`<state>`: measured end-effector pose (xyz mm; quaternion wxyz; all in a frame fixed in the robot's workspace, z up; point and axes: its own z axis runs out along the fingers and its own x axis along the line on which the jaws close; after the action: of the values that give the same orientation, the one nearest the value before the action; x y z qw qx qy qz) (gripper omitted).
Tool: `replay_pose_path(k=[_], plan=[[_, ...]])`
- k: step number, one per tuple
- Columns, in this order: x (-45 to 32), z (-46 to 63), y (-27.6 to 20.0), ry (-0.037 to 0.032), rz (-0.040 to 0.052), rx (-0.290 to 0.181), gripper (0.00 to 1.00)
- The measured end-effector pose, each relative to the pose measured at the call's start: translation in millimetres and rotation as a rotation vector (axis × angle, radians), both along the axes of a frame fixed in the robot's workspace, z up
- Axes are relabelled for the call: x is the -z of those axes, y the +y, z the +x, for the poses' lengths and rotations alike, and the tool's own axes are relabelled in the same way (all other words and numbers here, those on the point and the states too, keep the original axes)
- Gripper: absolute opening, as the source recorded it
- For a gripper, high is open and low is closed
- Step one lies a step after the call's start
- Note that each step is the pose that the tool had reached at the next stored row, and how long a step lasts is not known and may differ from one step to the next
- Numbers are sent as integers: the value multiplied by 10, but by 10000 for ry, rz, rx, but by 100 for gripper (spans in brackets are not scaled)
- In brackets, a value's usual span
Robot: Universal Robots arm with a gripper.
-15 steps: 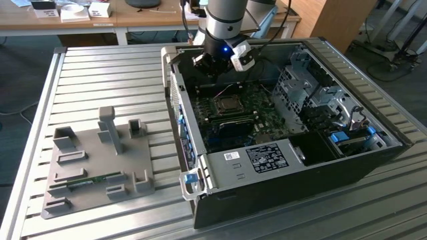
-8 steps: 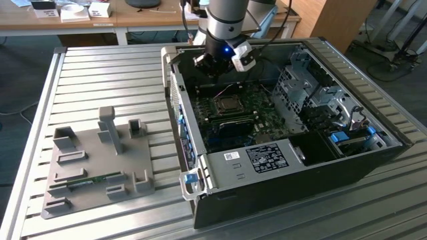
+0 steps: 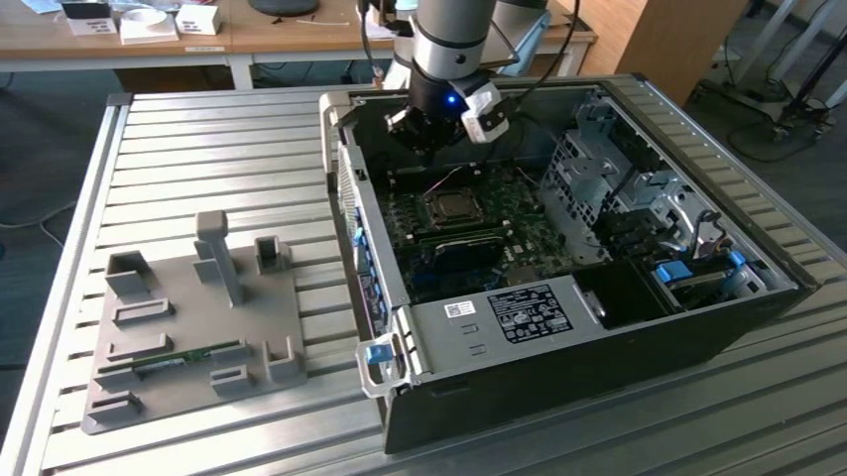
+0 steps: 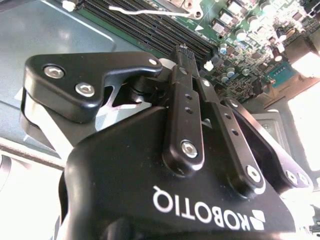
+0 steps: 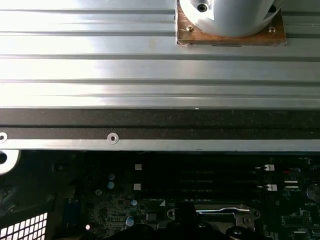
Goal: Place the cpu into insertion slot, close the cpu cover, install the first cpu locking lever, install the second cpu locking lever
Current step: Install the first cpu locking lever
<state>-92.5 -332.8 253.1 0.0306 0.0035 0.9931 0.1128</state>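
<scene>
Ribbed aluminium table [image 3: 198, 169] carries the computer case and fixture plate in the exterior view. At nine o'clock from the open black computer case [image 3: 556, 387] lies a grey fixture plate [image 3: 185, 297] with upright holders. A green memory stick [image 3: 170, 361] rests in a channel near the plate's six o'clock edge.

Inside the case the green motherboard [image 3: 537, 243] lies flat, with the insertion slot [image 3: 426, 206] near its middle. A flat dull-grey square, seemingly the cpu [image 3: 451, 206], lies within the slot's rim. Whether anything is folded down over it I cannot tell.

At twelve o'clock from the slot the gripper [image 3: 421, 144] hangs from the arm, above the board and apart from the slot. In the second wrist view the gripper [image 4: 183, 50] has its fingers brought together at the tips with nothing visible between them, and the long black memory slots [image 4: 150, 30] lie beyond.

At three o'clock from the slot stands a metal drive cage [image 3: 596, 188], with blue tabs [image 3: 675, 270] at about four o'clock.
</scene>
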Motion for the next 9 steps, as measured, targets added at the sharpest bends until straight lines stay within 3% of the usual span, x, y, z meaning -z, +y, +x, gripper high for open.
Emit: replay_pose_path(k=[9], plan=[[18,27,1,-1,2,0,11]])
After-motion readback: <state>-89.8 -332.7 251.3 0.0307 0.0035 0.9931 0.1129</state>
